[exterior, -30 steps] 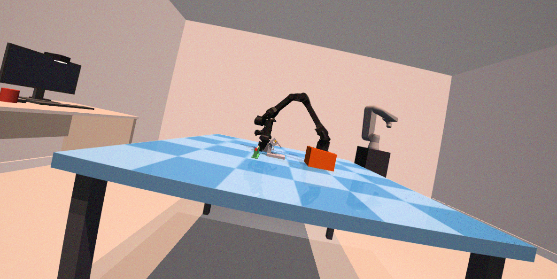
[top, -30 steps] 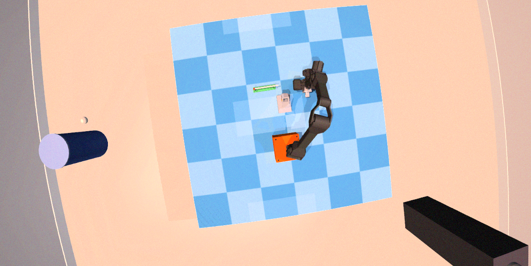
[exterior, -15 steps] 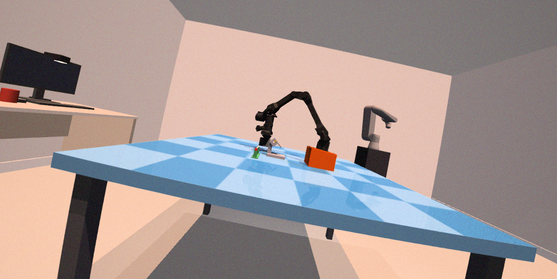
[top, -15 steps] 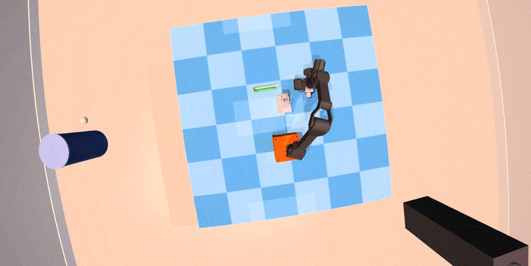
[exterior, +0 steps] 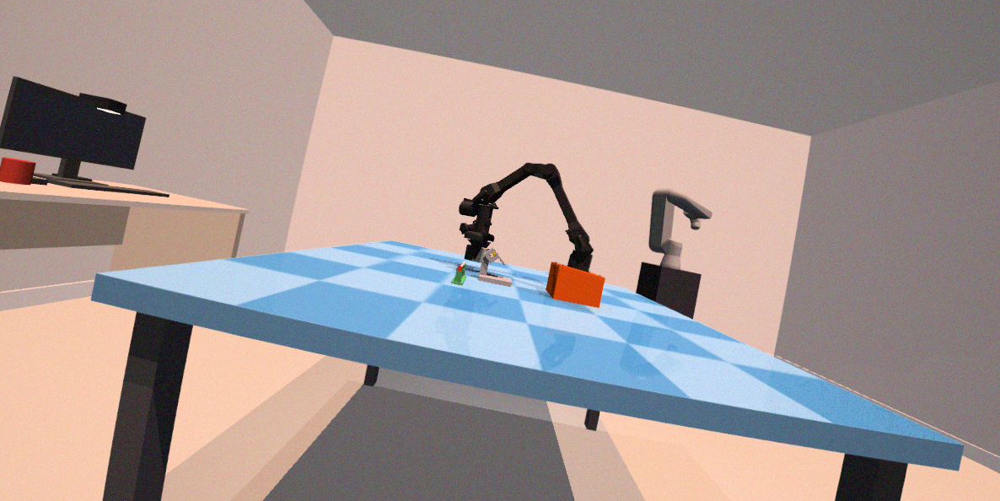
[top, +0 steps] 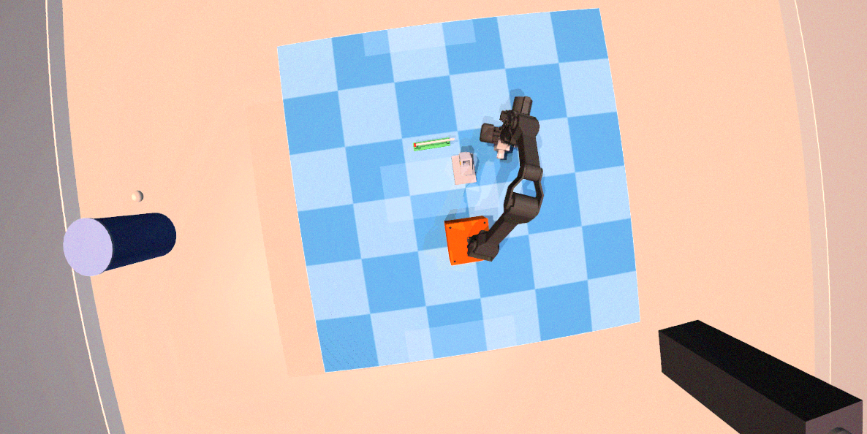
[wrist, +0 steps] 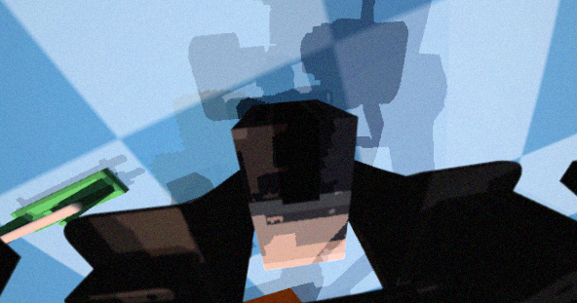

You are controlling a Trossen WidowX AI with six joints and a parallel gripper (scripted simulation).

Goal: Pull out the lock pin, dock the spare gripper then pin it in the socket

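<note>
On your checkered blue desk [top: 363,285], you have the pale mount [top: 464,176] between the green holder [top: 431,145], with a pale pin [top: 434,142] along it, and the orange block [top: 466,241]. Your dark arm [top: 529,152] bends around to one side, over a pale piece [top: 501,149].

Blk arm [top: 530,155] [exterior: 556,192] arched, wrist bent down, gripper [top: 501,142] [exterior: 477,255] [wrist: 290,160] pointing down, fingers part-closed w/ spare gripper between
</note>
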